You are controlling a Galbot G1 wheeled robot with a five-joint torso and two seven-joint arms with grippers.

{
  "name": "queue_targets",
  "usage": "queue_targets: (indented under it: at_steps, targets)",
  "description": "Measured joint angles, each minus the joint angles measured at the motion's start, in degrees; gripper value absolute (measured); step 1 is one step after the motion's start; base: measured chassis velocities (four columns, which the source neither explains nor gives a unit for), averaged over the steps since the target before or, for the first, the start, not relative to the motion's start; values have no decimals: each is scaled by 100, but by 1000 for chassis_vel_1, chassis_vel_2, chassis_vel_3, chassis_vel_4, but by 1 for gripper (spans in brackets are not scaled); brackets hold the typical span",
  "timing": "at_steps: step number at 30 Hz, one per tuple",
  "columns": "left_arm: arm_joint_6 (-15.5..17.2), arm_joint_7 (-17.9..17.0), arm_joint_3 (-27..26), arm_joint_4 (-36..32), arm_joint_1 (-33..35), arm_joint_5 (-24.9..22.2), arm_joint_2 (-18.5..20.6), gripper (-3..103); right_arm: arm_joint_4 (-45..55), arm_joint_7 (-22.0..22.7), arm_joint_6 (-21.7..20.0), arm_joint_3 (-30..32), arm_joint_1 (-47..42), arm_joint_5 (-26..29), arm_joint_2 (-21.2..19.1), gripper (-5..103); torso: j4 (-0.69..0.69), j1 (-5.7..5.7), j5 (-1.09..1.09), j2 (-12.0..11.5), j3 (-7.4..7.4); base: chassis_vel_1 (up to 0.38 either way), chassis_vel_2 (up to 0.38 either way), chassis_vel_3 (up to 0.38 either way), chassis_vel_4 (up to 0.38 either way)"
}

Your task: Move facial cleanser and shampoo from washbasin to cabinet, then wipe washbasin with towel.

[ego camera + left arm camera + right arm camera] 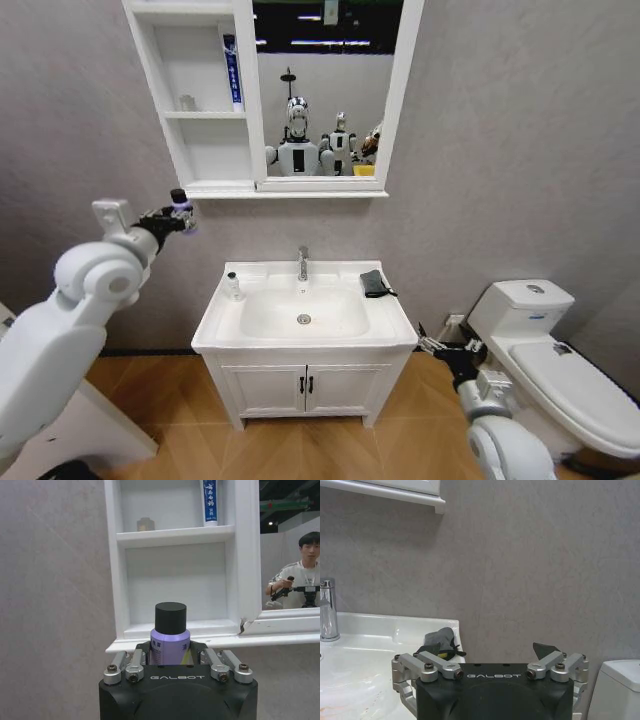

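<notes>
Up by the cabinet (215, 110), the left gripper (178, 214) grips a purple bottle (170, 647) with a black cap. In the left wrist view the bottle stands straight up between the fingers (132, 667), just in front of the lowest open shelf. Its label has small writing, too small to read. The word GALBOT is printed in white on the black gripper body. On the upper shelf a white tube (231, 70) with a blue stripe stands upright, and white letters run down the stripe. A small jar (145, 524) sits on that same shelf, apart from the tube.

Lower down, the washbasin (304, 312) has a chrome tap (302, 263) at the back. A small bottle (232, 286) stands on its back left corner. The dark towel (374, 283) lies on the back right corner, well apart from both grippers.

The right gripper (432, 345) hangs low beside the basin's right side, near the white toilet (555, 360). Its fingers are spread wide and grasp nothing. GALBOT is printed on it too.
</notes>
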Motion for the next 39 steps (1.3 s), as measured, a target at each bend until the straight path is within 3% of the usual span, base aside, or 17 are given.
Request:
queue_targets:
  at_steps: [1,3,5,8,11,19,21,30,39]
  targets:
    - [-1,22,436,293,-516,36,-127,42,-37,0,24,25,0,13,6,100,0,0,-1,0,0,0,0,0,0]
    - [-4,33,599,431,-714,72,-198,42,-56,0,34,40,0,19,9,100,-1,0,1,0,0,0,0,0,0]
    - [-66,225,1069,1081,-1302,392,-470,42,-110,0,65,85,-6,44,11,100,-3,1,1,0,0,0,0,0,0]
    - [-114,506,1260,1672,-1641,753,-640,42,-111,0,91,110,-41,59,12,100,-3,1,1,0,1,0,0,0,0]
    - [-59,651,1292,2081,-1865,894,-753,42,-111,1,97,123,-50,66,4,100,3,1,-1,0,1,0,0,0,0]
    - [134,719,1516,2779,-2689,909,-1077,42,-188,6,87,41,71,39,-23,100,1,0,1,0,-1,0,0,0,0]
    - [179,715,1679,3140,-3072,864,-1325,42,-251,14,53,-30,168,7,-10,100,-2,1,2,0,0,0,0,0,0]
    - [199,712,1704,4208,-3429,961,-1917,42,-304,30,-3,-46,262,10,-19,100,0,1,0,0,0,0,0,0,0]
    - [18,1002,1589,5152,-3761,1677,-2415,42,-271,26,36,-44,101,1,34,100,0,0,0,0,-1,0,0,0,0]
